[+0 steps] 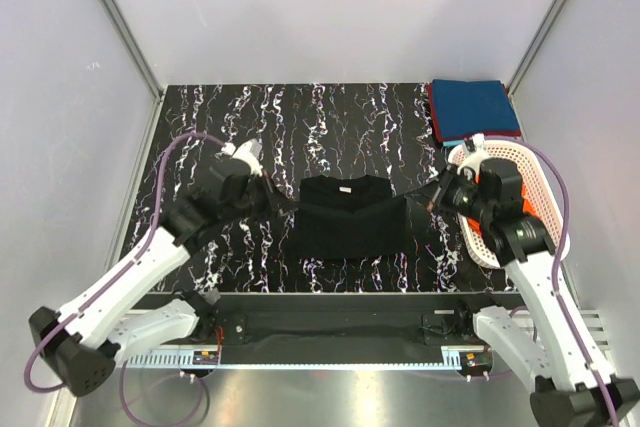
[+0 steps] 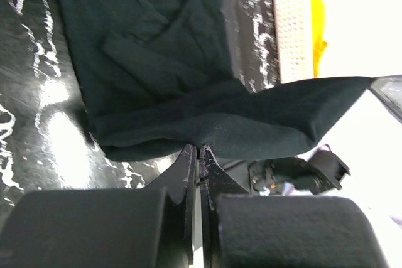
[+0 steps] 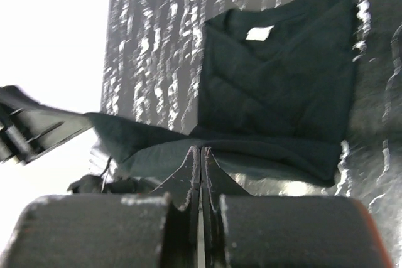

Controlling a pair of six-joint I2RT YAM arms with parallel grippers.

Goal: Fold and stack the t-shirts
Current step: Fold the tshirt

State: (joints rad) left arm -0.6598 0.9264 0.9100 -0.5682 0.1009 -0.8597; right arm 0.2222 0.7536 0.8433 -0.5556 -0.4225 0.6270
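Note:
The black t-shirt (image 1: 350,222) lies in the middle of the dark marbled table (image 1: 250,127), collar and white label toward the back. My left gripper (image 1: 276,197) and right gripper (image 1: 432,197) are each shut on an end of its lifted edge, which stretches between them above the shirt. In the left wrist view the jaws (image 2: 200,150) pinch the black cloth (image 2: 251,123). The right wrist view shows the same: jaws (image 3: 201,150) closed on the black fold (image 3: 251,155). A folded teal-blue t-shirt (image 1: 475,102) rests at the back right, with a dark red edge (image 1: 437,117) under it.
A white lattice basket (image 1: 505,247) stands at the table's right side, partly behind my right arm, with orange cloth (image 1: 545,212) in it. In the left wrist view the basket (image 2: 292,23) and orange cloth (image 2: 317,29) show. White walls enclose the table on three sides.

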